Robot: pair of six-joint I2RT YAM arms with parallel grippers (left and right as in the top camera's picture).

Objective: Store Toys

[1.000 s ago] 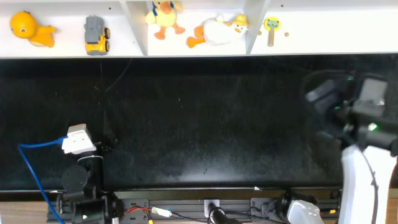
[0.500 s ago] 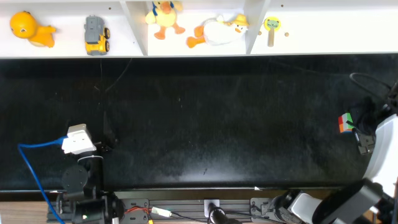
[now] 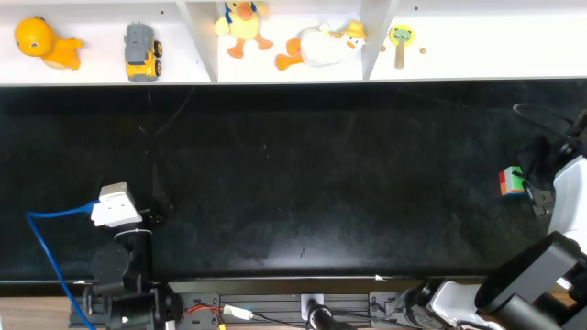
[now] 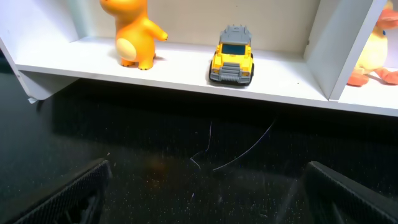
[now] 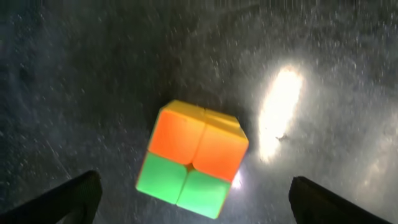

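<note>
A small colour cube (image 5: 193, 158), with orange and green faces showing, lies on the black table near its right edge (image 3: 510, 181). My right gripper (image 5: 194, 205) hovers above it, open, with a finger on either side and neither touching it. In the top view the right gripper (image 3: 529, 183) sits just right of the cube. My left gripper (image 4: 205, 190) is open and holds nothing. It is held above the table's front left (image 3: 115, 206), facing the white shelf (image 4: 186, 78).
The white shelf (image 3: 275, 73) runs along the back. It holds an orange dinosaur (image 3: 41, 41), a yellow truck (image 3: 142, 52), a yellow plush duck (image 3: 243, 26), a white plush duck (image 3: 321, 46) and a green rattle (image 3: 401, 38). A blue cable (image 3: 46, 243) loops at the front left.
The right arm has swung from over the table's right side out toward the right edge. The cube, hidden a second ago, now shows beside its gripper. The left arm has not moved.
</note>
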